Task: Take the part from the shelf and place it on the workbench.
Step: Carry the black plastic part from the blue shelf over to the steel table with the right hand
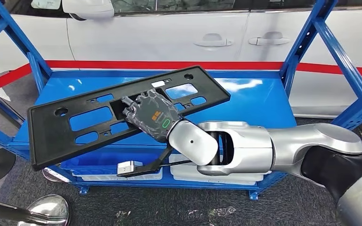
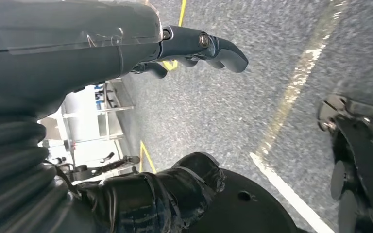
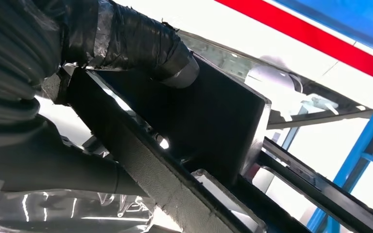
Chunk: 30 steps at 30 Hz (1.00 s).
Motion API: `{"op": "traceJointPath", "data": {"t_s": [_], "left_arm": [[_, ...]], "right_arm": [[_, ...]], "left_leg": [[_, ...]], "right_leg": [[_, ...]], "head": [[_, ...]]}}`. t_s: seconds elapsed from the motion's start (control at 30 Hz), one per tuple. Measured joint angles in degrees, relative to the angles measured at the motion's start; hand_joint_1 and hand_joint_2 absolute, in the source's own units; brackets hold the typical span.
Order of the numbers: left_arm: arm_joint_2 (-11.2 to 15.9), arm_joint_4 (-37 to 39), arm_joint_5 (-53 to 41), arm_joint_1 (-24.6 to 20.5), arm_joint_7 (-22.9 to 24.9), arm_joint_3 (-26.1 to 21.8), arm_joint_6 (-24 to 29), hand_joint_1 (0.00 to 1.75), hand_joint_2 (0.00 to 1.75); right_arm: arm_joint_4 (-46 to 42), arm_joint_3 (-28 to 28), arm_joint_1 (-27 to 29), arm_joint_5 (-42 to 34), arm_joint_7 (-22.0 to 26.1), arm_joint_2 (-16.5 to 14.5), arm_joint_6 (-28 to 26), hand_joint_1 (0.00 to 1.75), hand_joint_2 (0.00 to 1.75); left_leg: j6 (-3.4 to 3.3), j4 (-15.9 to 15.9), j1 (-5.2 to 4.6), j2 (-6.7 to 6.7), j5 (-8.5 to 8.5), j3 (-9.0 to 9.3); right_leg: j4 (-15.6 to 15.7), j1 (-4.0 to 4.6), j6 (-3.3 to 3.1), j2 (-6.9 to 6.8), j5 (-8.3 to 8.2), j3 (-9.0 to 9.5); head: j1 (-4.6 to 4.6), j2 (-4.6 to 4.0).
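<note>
The part is a long flat black plastic panel with several cut-outs, tilted above the blue shelf, its left end lower and jutting past the shelf's front edge. My right hand grips it near the middle, fingers through a cut-out. In the right wrist view the thumb presses against the panel's black wall. My left hand hangs over the grey floor, fingers apart and holding nothing.
Blue uprights stand at both ends of the shelf. A white car stands behind it with a red barrier belt stretched in front of it. A lower shelf holds white trays. Round chrome bases sit on the floor at lower left.
</note>
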<state>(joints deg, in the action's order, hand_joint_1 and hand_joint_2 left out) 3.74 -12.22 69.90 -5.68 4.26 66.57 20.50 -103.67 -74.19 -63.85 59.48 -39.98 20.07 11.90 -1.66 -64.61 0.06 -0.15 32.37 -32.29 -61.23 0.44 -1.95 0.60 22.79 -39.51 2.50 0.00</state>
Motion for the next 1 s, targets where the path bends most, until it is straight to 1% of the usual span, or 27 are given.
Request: {"op": "traceJointPath", "data": {"t_s": [0.03, 0.07, 0.1, 0.17, 0.2, 0.23, 0.3, 0.33, 0.37, 0.4, 0.43, 0.47, 0.5, 0.53, 0.57, 0.6, 0.67, 0.7, 0.73, 0.77, 0.8, 0.83, 0.87, 0.9, 0.93, 0.97, 1.0], "left_arm": [[0.10, 0.01, 0.00, -0.04, 0.01, 0.01, -0.02, 0.00, 1.75], [0.19, 0.02, 0.00, -0.11, 0.00, 0.01, -0.03, 0.00, 1.75], [0.26, 0.03, 0.00, -0.22, -0.01, 0.01, -0.03, 0.00, 1.75], [0.15, 0.02, 0.00, -0.41, -0.02, 0.01, -0.04, 0.00, 1.75], [0.10, 0.02, 0.00, -0.49, -0.01, 0.01, -0.03, 0.00, 1.75], [0.04, 0.02, 0.00, -0.49, 0.01, 0.01, -0.02, 0.00, 1.75], [-0.06, 0.02, 0.00, -0.43, 0.05, 0.01, 0.00, 0.00, 1.75], [-0.08, 0.02, 0.00, -0.38, 0.07, 0.01, 0.00, 0.00, 1.75], [-0.09, 0.02, 0.00, -0.36, 0.07, 0.01, 0.01, 0.00, 1.75], [-0.09, 0.02, 0.00, -0.36, 0.07, 0.01, 0.02, 0.00, 1.75], [-0.10, 0.02, 0.00, -0.36, 0.07, 0.01, 0.02, 0.00, 1.75], [-0.11, 0.02, 0.00, -0.37, 0.07, 0.01, 0.03, 0.00, 1.75], [-0.06, 0.02, 0.00, -0.37, 0.07, 0.01, 0.03, 0.00, 1.75], [-0.04, 0.02, 0.00, -0.37, 0.07, 0.01, 0.03, 0.00, 1.75], [-0.03, 0.02, 0.00, -0.36, 0.07, 0.01, 0.04, 0.00, 1.75], [-0.03, 0.02, 0.00, -0.32, 0.08, 0.01, 0.04, 0.00, 1.75], [-0.12, 0.02, 0.00, -0.14, 0.10, 0.01, 0.04, 0.00, 1.75], [-0.14, 0.02, 0.00, -0.04, 0.12, 0.02, 0.03, 0.00, 1.75], [-0.15, 0.02, 0.00, 0.02, 0.14, 0.02, 0.04, 0.00, 1.75], [-0.16, 0.02, 0.00, 0.03, 0.15, 0.03, 0.04, 0.00, 1.75], [-0.17, 0.02, 0.00, -0.01, 0.15, 0.03, 0.04, 0.00, 1.75], [-0.18, 0.02, 0.00, -0.06, 0.15, 0.03, 0.04, 0.00, 1.75], [-0.18, 0.02, 0.00, -0.10, 0.15, 0.03, 0.04, 0.00, 1.75], [-0.18, 0.02, 0.00, -0.14, 0.15, 0.03, 0.04, 0.00, 1.75], [-0.18, 0.02, 0.00, -0.16, 0.16, 0.03, 0.04, 0.00, 1.75], [-0.17, 0.02, 0.00, -0.20, 0.19, 0.03, 0.04, 0.00, 1.75], [-0.12, 0.02, 0.00, -0.27, 0.22, 0.03, 0.08, 0.00, 1.75]], "right_arm": [[0.01, 0.01, -0.05, 0.01, 0.01, 0.03, 0.06, 1.75, 1.75], [0.01, 0.01, -0.13, 0.02, 0.01, 0.05, 0.11, 1.75, 1.75], [0.01, 0.01, -0.20, 0.03, 0.01, 0.08, 0.15, 1.75, 1.75], [-0.01, 0.02, -0.27, 0.04, 0.03, 0.14, 0.18, 1.75, 1.75], [-0.01, 0.02, -0.36, 0.04, 0.04, 0.17, 0.20, 1.75, 1.75], [-0.01, 0.02, -0.49, 0.04, 0.04, 0.20, 0.24, 1.75, 1.75], [0.01, 0.01, -0.70, 0.04, 0.02, 0.25, 0.34, 1.75, 1.75], [0.01, 0.00, -0.69, 0.04, 0.02, 0.26, 0.38, 1.75, 1.75], [0.01, -0.01, -0.64, 0.03, 0.02, 0.28, 0.40, 1.75, 1.75], [0.01, -0.01, -0.61, 0.03, 0.02, 0.29, 0.41, 1.75, 1.75], [0.01, -0.01, -0.60, 0.03, 0.02, 0.30, 0.41, 1.75, 1.75], [0.01, -0.01, -0.63, 0.02, 0.02, 0.30, 0.41, 1.75, 1.75], [0.01, -0.01, -0.68, 0.03, 0.02, 0.30, 0.41, 1.75, 1.75], [-0.02, -0.01, -0.70, 0.02, 0.03, 0.29, 0.40, 1.75, 1.75], [-0.04, -0.01, -0.71, 0.02, 0.03, 0.28, 0.39, 1.75, 1.75], [-0.04, 0.00, -0.72, 0.02, 0.03, 0.28, 0.39, 1.75, 1.75], [0.00, 0.00, -0.73, 0.02, 0.03, 0.28, 0.40, 1.75, 1.75], [0.02, -0.01, -0.77, 0.02, 0.03, 0.26, 0.41, 1.75, 1.75], [0.03, -0.01, -0.81, 0.02, 0.04, 0.24, 0.41, 1.75, 1.75], [0.03, -0.01, -0.86, 0.02, 0.04, 0.22, 0.41, 1.75, 1.75], [0.04, -0.01, -0.87, 0.02, 0.04, 0.21, 0.41, 1.75, 1.75], [0.04, -0.02, -0.87, 0.02, 0.04, 0.21, 0.41, 1.75, 1.75], [0.05, -0.02, -0.86, 0.02, 0.04, 0.21, 0.41, 1.75, 1.75], [0.05, -0.03, -0.85, 0.02, 0.04, 0.22, 0.41, 1.75, 1.75], [0.05, -0.03, -0.85, 0.01, 0.04, 0.22, 0.41, 1.75, 1.75], [0.05, -0.03, -0.86, -0.02, 0.04, 0.23, 0.41, 1.75, 1.75], [0.04, -0.03, -0.88, -0.05, 0.03, 0.23, 0.41, 1.75, 1.75]], "left_leg": [[-0.80, 3.05, -0.44, 0.25, -0.86, 1.78], [-1.40, 4.99, -0.82, 0.46, -1.26, 2.66], [-1.66, 5.68, -1.06, 0.68, -1.48, 2.70], [-1.82, 7.24, -1.18, 0.77, -3.11, 2.60], [-1.83, 8.22, -0.99, 0.82, -4.13, 2.63], [-1.79, 9.13, -0.70, 0.92, -5.25, 2.49], [-1.51, 9.69, -0.28, 1.07, -6.84, 1.40], [-1.29, 9.49, -0.14, 1.14, -7.37, 0.53], [-1.03, 9.16, 0.04, 1.17, -7.80, -0.38], [-0.72, 8.69, 0.30, 1.17, -8.17, -1.35], [-0.37, 8.06, 0.64, 1.17, -8.48, -2.36], [0.05, 7.24, 0.98, 1.16, -8.66, -3.36], [0.53, 6.36, 1.20, 1.10, -8.79, -4.38], [1.01, 5.58, 1.28, 1.02, -8.92, -5.16], [1.49, 5.00, 1.25, 0.93, -9.10, -5.74], [1.94, 4.82, 1.20, 0.83, -9.44, -6.10], [2.69, 4.80, 1.37, 0.72, -9.90, -6.47], [2.96, 4.27, 1.50, 0.67, -9.04, -6.89], [3.15, 2.75, 1.59, 0.63, -7.12, -7.53], [3.25, 0.20, 1.65, 0.59, -4.36, -8.36], [3.29, -3.15, 1.64, 0.58, -1.42, -9.22], [3.28, -6.53, 1.61, 0.56, 0.75, -9.81], [3.18, -9.03, 1.57, 0.55, 1.67, -9.87], [2.96, -10.09, 1.48, 0.54, 1.33, -9.20], [2.59, -9.33, 1.30, 0.51, 0.01, -7.62], [2.00, -6.85, 0.97, 0.46, -1.43, -5.08], [1.20, -3.19, 0.59, 0.41, -1.89, -2.13]], "right_leg": [[0.14, 0.04, 0.08, -0.08, -0.37, -0.09], [0.33, -0.10, 0.27, -0.24, -0.75, -0.13], [0.64, -0.31, 0.57, -0.43, -1.20, -0.11], [1.40, -0.49, 1.22, -0.66, -1.93, -0.04], [1.18, -0.38, 1.51, -0.62, -1.23, -0.27], [-0.04, -0.30, 1.79, -0.54, 0.51, -0.72], [-5.80, -0.56, 2.36, -0.42, 5.97, -2.22], [-9.17, -0.88, 2.71, -0.41, 7.96, -2.79], [-11.63, -1.24, 3.12, -0.44, 8.73, -2.88], [-12.39, -1.63, 3.59, -0.47, 8.27, -2.14], [-11.22, -2.04, 4.12, -0.53, 7.07, -0.43], [-8.29, -2.47, 4.71, -0.60, 6.10, 2.03], [-4.89, -2.60, 5.16, -0.62, 5.89, 4.50], [-2.36, -2.61, 5.14, -0.56, 5.99, 6.15], [-0.86, -2.53, 4.77, -0.44, 6.52, 6.91], [-0.59, -2.28, 4.07, -0.32, 6.72, 6.81], [-0.63, -2.30, 2.50, -0.28, 5.98, 5.96], [-0.50, -2.31, 1.89, -0.32, 5.38, 5.49], [-0.33, -2.34, 1.35, -0.35, 4.72, 4.94], [-0.25, -2.33, 0.96, -0.38, 4.06, 4.29], [-0.21, -2.21, 0.72, -0.36, 3.43, 3.51], [-0.22, -2.03, 0.55, -0.33, 2.79, 2.69], [-0.24, -1.82, 0.48, -0.30, 2.15, 1.82], [-0.25, -1.60, 0.43, -0.26, 1.51, 0.97], [-0.26, -1.38, 0.42, -0.23, 0.90, 0.18], [-0.26, -1.20, 0.42, -0.20, 0.29, -0.52], [-0.26, -1.07, 0.46, -0.21, -0.27, -1.03]], "head": [[0.11, 0.00], [0.13, 0.00], [0.15, 0.00], [-0.02, 0.00], [0.08, 0.00], [0.20, 0.00], [0.47, 0.00], [0.51, 0.00], [0.52, 0.00], [0.51, 0.00], [0.51, 0.00], [0.53, 0.00], [0.64, 0.00], [0.74, 0.00], [0.83, 0.00], [0.91, 0.00], [0.91, 0.00], [0.91, 0.00], [0.89, 0.00], [0.86, 0.00], [0.84, 0.00], [0.85, 0.00], [0.85, 0.00], [0.86, 0.00], [0.86, 0.00], [0.86, 0.00], [0.88, 0.00]]}}
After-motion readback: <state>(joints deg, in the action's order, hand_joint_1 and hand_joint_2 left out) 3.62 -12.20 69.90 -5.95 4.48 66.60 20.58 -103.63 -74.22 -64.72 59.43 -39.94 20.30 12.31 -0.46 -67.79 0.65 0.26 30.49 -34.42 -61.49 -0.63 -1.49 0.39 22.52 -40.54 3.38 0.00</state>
